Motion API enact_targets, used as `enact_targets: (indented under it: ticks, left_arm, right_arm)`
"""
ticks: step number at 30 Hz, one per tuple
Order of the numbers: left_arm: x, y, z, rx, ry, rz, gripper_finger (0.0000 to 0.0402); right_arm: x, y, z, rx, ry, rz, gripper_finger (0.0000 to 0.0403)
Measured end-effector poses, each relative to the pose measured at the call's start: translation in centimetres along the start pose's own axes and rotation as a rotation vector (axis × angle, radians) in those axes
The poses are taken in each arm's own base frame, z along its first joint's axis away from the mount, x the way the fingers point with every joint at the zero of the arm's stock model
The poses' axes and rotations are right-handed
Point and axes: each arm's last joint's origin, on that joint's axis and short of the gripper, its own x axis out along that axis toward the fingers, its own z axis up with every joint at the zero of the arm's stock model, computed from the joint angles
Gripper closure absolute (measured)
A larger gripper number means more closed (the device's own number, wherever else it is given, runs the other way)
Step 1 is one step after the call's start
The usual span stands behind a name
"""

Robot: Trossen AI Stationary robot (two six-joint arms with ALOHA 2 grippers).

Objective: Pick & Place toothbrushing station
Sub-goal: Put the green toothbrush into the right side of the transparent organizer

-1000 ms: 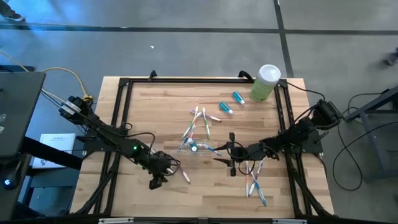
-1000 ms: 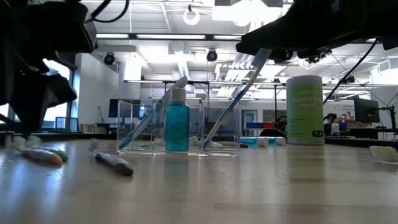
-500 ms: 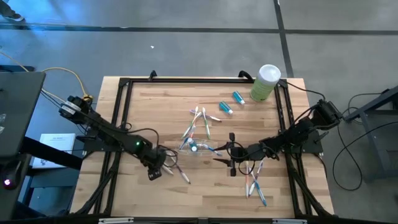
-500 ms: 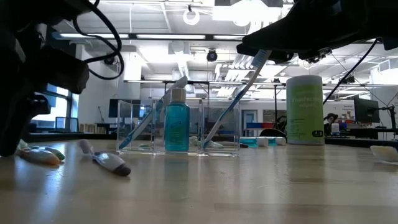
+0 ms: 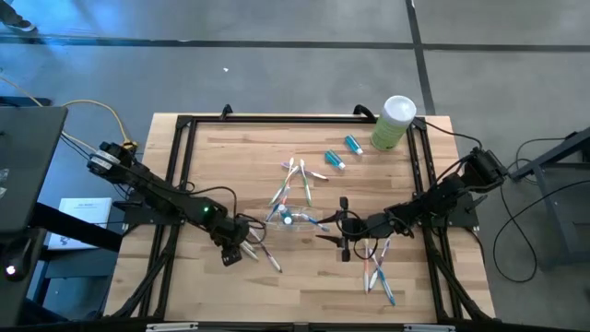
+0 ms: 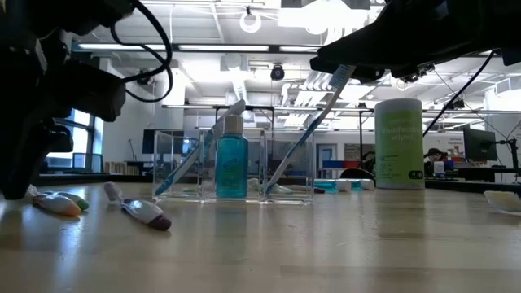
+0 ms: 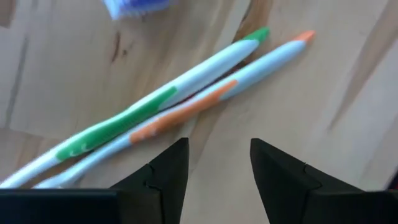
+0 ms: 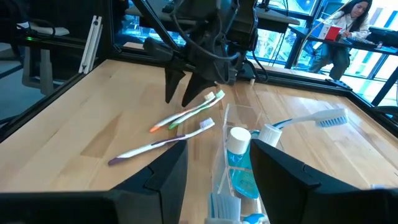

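The clear cup (image 5: 293, 219) stands mid-table on its base, holding a blue white-capped tube (image 6: 231, 167) and leaning toothbrushes (image 6: 313, 122). A green and an orange toothbrush (image 7: 186, 99) lie side by side on the wood, with a purple one (image 8: 163, 143) beside them. My left gripper (image 7: 217, 146) hangs open just above the pair, pointing steeply down, and no touch shows. My right gripper (image 8: 217, 149) is open and level at the cup's right end, fingers spread to either side of it. Two blue tubes (image 5: 339, 152) lie farther back.
A tall pale-green canister (image 5: 394, 123) with a white lid stands at the far right corner. More toothbrushes lie behind the cup (image 5: 293, 180) and near the front right (image 5: 378, 269). A black frame (image 5: 180, 184) rims the table. A person sits in the room beyond (image 8: 348, 25).
My left gripper has moved a little toward the far edge, left and down, and has rolled and tipped more steeply down. It now stands over the green and orange toothbrushes. My right arm has kept still.
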Motion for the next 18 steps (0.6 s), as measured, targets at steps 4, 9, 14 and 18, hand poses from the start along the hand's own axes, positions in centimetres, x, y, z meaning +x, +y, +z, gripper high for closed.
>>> enact_targets:
  ticks: [4, 9, 14, 18]
  left_arm:
    - [-0.4, 0.4, 0.9, -0.051, 0.063, -0.074, 0.0236]
    - [-1.0, 0.9, 2.2, -0.016, 0.125, -0.205, 0.0236]
    - [-1.2, 0.9, 2.8, 0.013, 0.105, -0.256, 0.0236]
    - [-1.1, 0.7, 2.6, -0.055, 0.118, -0.245, 0.0236]
  right_arm:
    - [0.0, 0.0, 0.0, 0.000, 0.000, 0.000, 0.0237]
    - [0.0, 0.0, 0.0, -0.001, 0.001, 0.000, 0.0237]
    - [0.0, 0.0, -0.2, -0.008, 0.017, 0.001, 0.0237]
    - [0.0, 0.0, -0.3, -0.012, 0.028, 0.001, 0.0237]
